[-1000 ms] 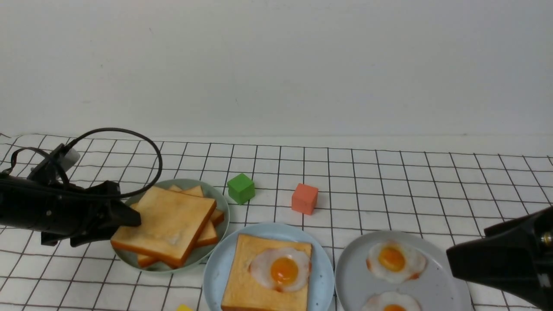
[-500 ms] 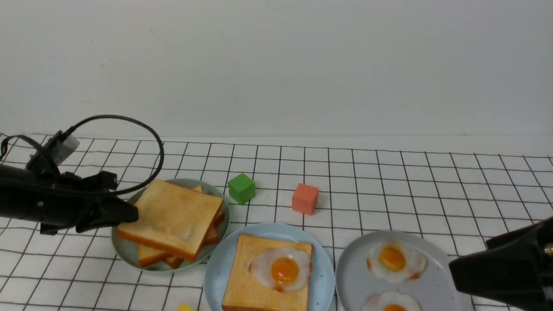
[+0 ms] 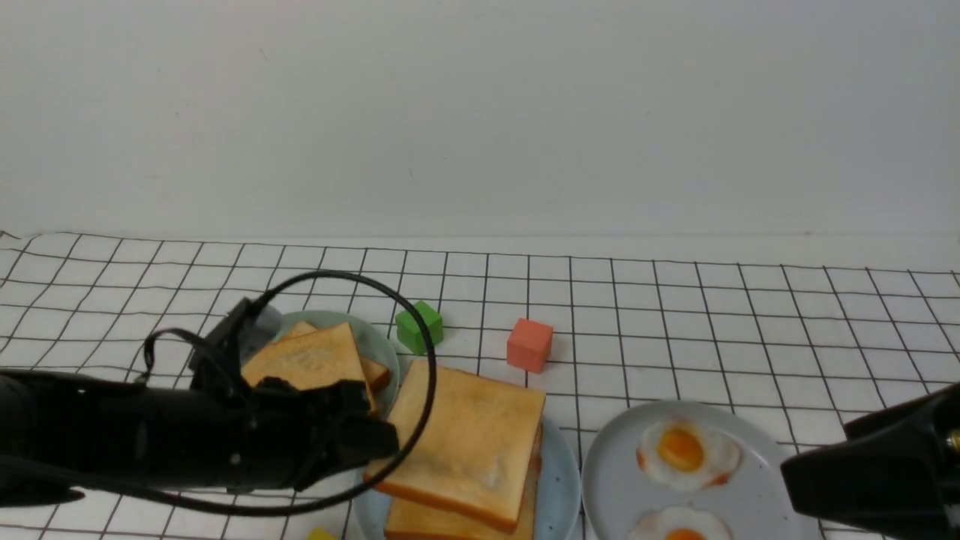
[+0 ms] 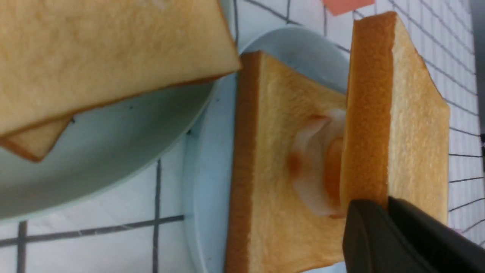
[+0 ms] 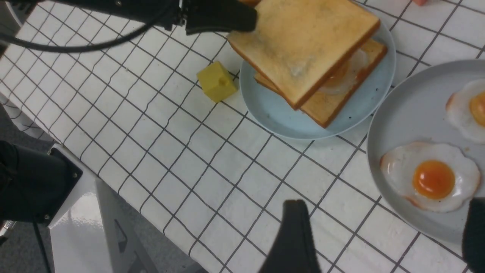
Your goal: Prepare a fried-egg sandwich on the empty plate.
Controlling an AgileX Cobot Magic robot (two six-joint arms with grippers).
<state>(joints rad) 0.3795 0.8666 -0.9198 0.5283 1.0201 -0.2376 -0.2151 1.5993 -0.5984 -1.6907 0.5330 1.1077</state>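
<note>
Gripping toast slice (image 3: 466,439) in left claw (image 3: 379,441) over light-blue plate (image 3: 561,472), with right claw (image 5: 386,223) released. Showing gridded worktop (image 3: 697,334) beneath plate, white wall (image 3: 480,112) beyond.

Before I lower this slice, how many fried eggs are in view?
3: one on the lower toast, partly under the slice held by the left gripper; two on the grey plate. More could be hidden in the toast pile.

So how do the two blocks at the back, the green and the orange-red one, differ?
The green block is partly hidden behind the left arm's black cable; the orange-red block is in full view. The green block sits further left, the orange-red block further right. Both stand on the grid-lined table.
</note>
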